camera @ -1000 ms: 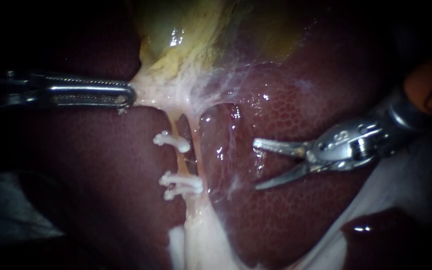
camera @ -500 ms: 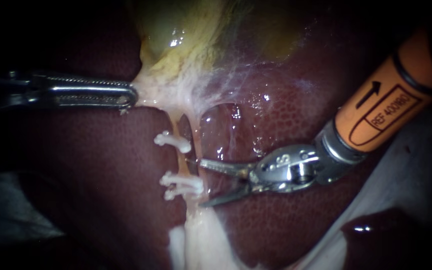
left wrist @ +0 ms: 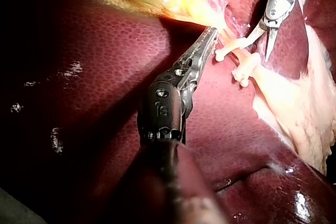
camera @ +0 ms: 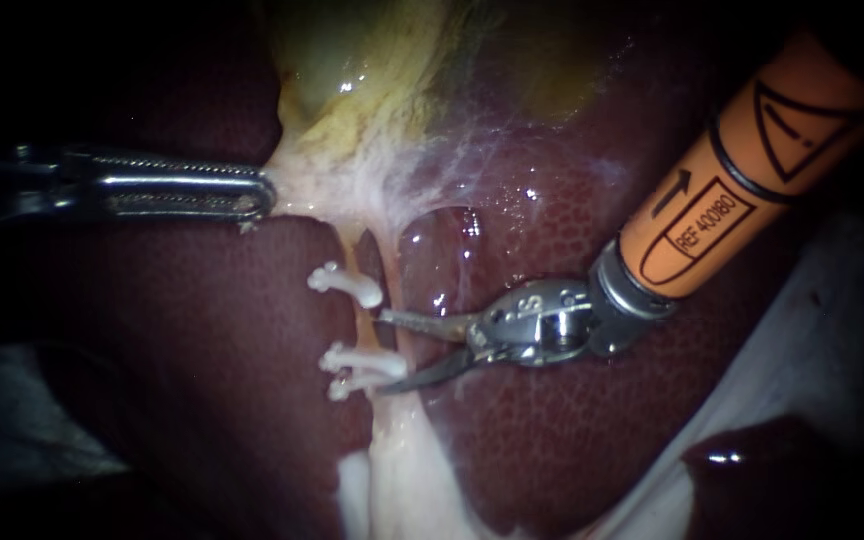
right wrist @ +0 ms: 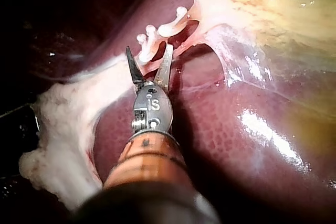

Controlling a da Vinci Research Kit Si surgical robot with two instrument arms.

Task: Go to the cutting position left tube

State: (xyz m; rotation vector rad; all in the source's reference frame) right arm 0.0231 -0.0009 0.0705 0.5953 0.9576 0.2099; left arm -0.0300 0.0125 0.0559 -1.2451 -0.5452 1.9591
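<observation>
The left instrument (camera: 260,192) comes in flat across the liver (camera: 202,350), and its long ribbed jaws are clamped together on the pale tissue (camera: 322,185) just under the gallbladder (camera: 352,70), with that tissue drawn tight toward them. From its own arm camera the left instrument (left wrist: 211,31) shows the same bite, both jaws closed on the yellowish edge. Now the right instrument (camera: 384,353), with an orange sleeve (camera: 742,190) on its shaft, lies low over the liver with its two thin blades parted in a narrow V, nothing gripped between them. The left tube (camera: 350,255) is the thin pale strand running down from the stretched tissue, and it carries an upper clip (camera: 344,283) and a lower pair of clips (camera: 357,365). The upper blade's tip sits just beneath the upper clip, right at the tube; the lower blade's tip reaches in just under the lower pair. Whether either blade actually touches the tube, I cannot tell. Seen from the right arm, the right instrument (right wrist: 149,50) points its open blades straight at the clipped stretch.
</observation>
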